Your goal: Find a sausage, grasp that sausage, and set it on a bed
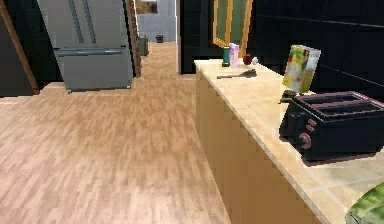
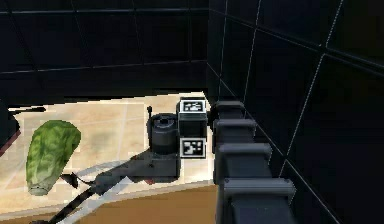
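My arm (image 2: 240,165) reaches out over a tan kitchen counter (image 2: 110,118), with two white marked squares (image 2: 192,125) at its far end. Left of them is the gripper (image 2: 95,185), whose dark body and thin fingers stretch low over the countertop. A green lettuce head (image 2: 50,155) lies on the counter by the fingers. I cannot tell whether the gripper holds anything. Nothing shaped or coloured like a sausage can be made out.
In the forward view the counter (image 1: 255,110) runs along the right, bearing a black toaster (image 1: 330,125), a colourful box (image 1: 300,68), a pink bottle (image 1: 234,52) and a spoon (image 1: 238,73). A grey fridge (image 1: 90,45) stands far left, and a doorway (image 1: 155,35) opens beyond the wood floor (image 1: 100,150).
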